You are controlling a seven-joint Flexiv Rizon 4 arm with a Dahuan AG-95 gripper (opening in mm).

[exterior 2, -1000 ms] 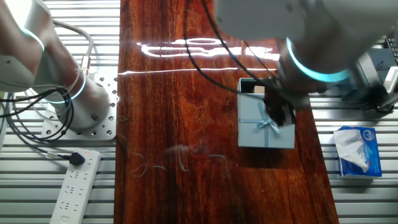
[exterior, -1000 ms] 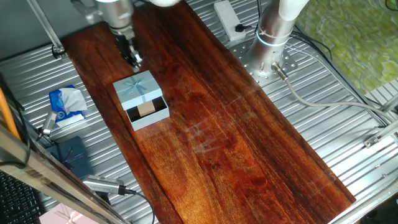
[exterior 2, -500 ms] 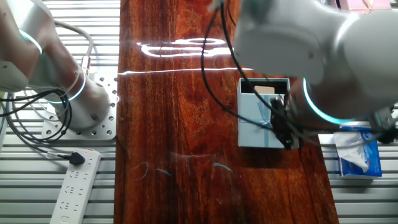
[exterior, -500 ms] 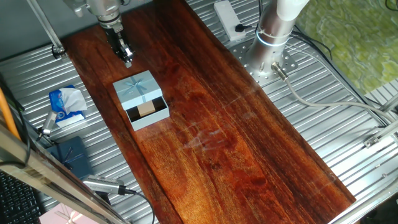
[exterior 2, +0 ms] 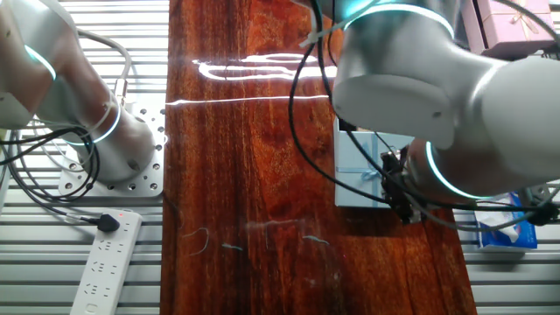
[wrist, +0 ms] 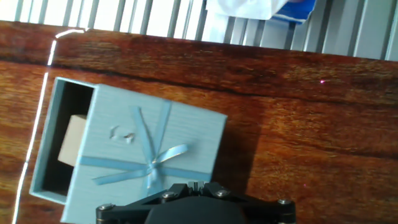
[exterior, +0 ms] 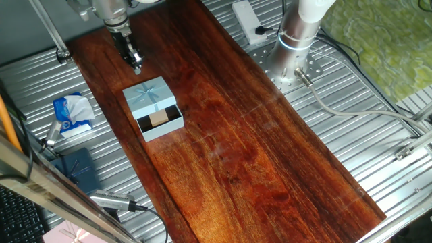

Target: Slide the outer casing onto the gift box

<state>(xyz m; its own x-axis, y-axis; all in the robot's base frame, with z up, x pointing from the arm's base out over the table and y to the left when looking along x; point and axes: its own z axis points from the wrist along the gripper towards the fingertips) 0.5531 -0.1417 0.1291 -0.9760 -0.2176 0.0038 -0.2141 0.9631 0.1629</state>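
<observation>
Your hand (exterior: 137, 67) hovers above the table (exterior: 256, 155), just beside the outer casing (exterior: 149, 95) and touching nothing; its fingers are together. The casing sits only partway over the gift box (exterior: 160, 120). Next, push it fully on.

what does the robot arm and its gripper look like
The arm has bulky pale grey-white rounded links with glowing teal rings at the joints and black cables running along it. Its silver base column stands on a perforated metal plate. The gripper is small, with a silvery wrist and two narrow dark fingers; in the hand view its body is black with visible screws.
</observation>
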